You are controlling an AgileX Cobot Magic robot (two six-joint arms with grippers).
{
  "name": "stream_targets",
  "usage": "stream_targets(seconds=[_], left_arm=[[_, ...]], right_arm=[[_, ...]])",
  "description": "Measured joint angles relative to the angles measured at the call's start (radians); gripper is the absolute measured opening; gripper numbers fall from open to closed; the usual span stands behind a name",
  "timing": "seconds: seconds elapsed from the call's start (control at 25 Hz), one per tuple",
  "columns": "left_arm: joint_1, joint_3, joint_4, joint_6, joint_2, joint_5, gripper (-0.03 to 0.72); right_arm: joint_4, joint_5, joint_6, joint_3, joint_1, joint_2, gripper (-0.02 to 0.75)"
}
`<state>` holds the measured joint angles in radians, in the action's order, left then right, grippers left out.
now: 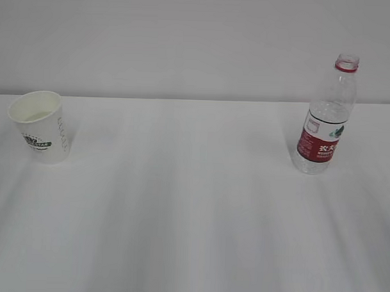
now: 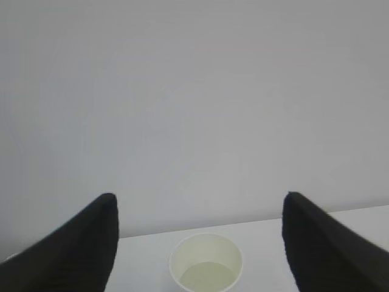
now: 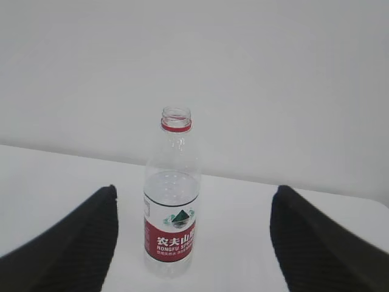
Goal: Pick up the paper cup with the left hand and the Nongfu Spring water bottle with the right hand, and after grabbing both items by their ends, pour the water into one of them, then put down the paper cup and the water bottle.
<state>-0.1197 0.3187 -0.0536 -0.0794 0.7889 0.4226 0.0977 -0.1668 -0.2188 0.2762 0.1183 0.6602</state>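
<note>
White table [image 1: 192, 216]: paper cup [image 1: 40, 126], water bottle [image 1: 325, 118]

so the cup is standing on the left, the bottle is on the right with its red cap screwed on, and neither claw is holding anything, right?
Not quite: the Nongfu Spring water bottle has no cap. The right wrist view shows its mouth open above the red neck ring. The rest holds: the paper cup stands on the left, the bottle on the right, and the left claw and right claw are both open and empty.
</note>
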Motion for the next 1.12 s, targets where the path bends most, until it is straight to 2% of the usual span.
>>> stream_targets(seconds=[0.2, 0.48, 1.12], left_arm=[[0.0, 0.011, 0.0, -0.001, -0.135, -0.181, 0.605], [0.0, 0.125, 0.044, -0.003, -0.238, -0.471, 0.591], [0.0, 0.196, 0.054, -0.003, -0.504, -0.949, 0.585]], right_arm=[[0.0, 0.064, 0.0, 0.0, 0.0, -0.044, 0.588], [0.009, 0.182, 0.0, 0.007, 0.0, -0.139, 0.589], [0.009, 0.615, -0.002, 0.199, 0.0, -0.289, 0.588]])
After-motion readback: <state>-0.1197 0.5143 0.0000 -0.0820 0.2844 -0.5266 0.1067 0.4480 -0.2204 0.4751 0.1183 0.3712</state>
